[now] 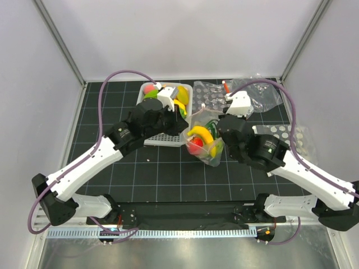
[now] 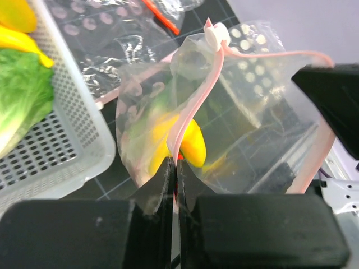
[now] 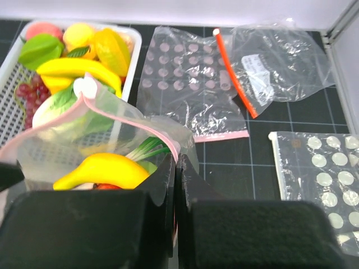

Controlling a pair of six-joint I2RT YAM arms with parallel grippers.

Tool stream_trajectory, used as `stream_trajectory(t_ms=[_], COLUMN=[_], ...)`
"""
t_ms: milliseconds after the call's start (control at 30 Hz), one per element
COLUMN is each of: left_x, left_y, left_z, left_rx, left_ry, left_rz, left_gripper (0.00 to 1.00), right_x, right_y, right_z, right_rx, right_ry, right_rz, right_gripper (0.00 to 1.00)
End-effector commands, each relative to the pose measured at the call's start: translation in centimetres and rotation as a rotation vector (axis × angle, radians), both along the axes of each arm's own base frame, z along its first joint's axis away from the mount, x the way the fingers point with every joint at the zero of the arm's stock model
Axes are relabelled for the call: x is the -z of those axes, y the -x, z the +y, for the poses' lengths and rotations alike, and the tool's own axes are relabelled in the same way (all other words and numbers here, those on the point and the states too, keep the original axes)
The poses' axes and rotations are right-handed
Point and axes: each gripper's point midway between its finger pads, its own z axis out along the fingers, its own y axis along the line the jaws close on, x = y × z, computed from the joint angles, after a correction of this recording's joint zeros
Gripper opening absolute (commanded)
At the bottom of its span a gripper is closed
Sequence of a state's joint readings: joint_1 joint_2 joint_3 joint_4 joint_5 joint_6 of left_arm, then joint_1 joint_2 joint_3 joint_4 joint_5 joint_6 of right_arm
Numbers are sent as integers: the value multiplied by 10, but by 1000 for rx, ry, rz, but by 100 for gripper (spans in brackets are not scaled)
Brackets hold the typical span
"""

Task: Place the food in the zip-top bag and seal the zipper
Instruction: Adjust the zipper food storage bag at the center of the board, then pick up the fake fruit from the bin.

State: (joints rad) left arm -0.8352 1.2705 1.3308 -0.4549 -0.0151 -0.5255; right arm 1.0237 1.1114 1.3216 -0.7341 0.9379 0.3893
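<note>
Zip-top bag: transparent thin plastic zip-top bag [image 1: 208,151] with a pale pink mouth strip, hanging between my two grippers, just beside the white mesh basket [image 1: 166,138].
Zipper: narrow pale pink zipper [image 2: 193,106], unsealed. It runs from the left gripper out to a small white plastic slider [image 2: 216,35] at the far end of the mouth, then back toward the right gripper.
Left gripper: left gripper [image 2: 175,168], jaws pressed together on the pink mouth edge, bag body directly ahead of the fingertips.
Right gripper: right gripper [image 3: 175,162], likewise clamped on the other lip of the mouth, bag ahead and to its left.
Bag contents: one glossy yellow toy banana [image 3: 104,170], a red piece [image 1: 195,144] and green stems, low in the bag ahead of both grippers.
Food outside: lettuce [image 2: 22,95], more bananas [image 3: 78,67], grapes [image 3: 31,92] and a peach [image 3: 44,29] lie in the basket, beyond the right gripper and to its left.
Step in hand: I judge loading partly done, mouth held spread.
Next move: both grippers are occupied. I must free one to fetch food while the other keeps its lip up. If sealing instead, bring the lips together and run the slider along the strip.
Risk: thin film may slip or sag shut.
</note>
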Motion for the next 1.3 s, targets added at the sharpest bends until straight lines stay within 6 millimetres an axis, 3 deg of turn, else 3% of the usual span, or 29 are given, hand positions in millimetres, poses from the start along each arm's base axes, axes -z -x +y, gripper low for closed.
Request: stream_trajectory(t_ms=[0, 67, 100, 133, 233, 267, 433, 600, 733, 933, 1133, 1267], left_x=[-8, -4, -2, 0, 9, 17, 45, 79, 86, 86, 101, 100], left_y=[2, 0, 0, -2, -14, -18, -49, -83, -102, -133, -170, -192], left_z=[-25, -27, -25, -22, 2, 9, 41, 68, 86, 113, 120, 126], left_rx=[89, 94, 93, 81, -14, -34, -153, -290, -379, -520, -564, -600], left_ry=[98, 86, 73, 64, 40, 33, 33, -18, -22, -66, -29, 43], left_rz=[-6, -1, -8, -14, -32, -22, 30, 88, 81, 43, 119, 130], left_gripper=[7, 16, 28, 52, 82, 85, 90, 91, 99, 100, 100, 100], right_x=[-44, -44, -41, -31, -9, -3, 28, 33, 34, 32, 36, 37], right_y=[1, 0, -1, -4, -10, -11, -15, -15, -14, -10, -11, -11], right_z=[-31, -29, -24, -18, -2, 2, 16, 12, 10, 5, 8, 10], right_rx=[109, 108, 88, 81, 59, 52, 35, 44, 45, 37, 23, 17], right_ry=[-104, -131, -125, -102, -77, -77, -102, -150, -199, -252, -251, -251], right_rz=[-156, -179, -170, -151, -115, -108, -92, -108, -142, -171, -163, -160], right_gripper=[1, 1, 1, 1, 1, 1, 1, 1, 1, 1, 1, 1])
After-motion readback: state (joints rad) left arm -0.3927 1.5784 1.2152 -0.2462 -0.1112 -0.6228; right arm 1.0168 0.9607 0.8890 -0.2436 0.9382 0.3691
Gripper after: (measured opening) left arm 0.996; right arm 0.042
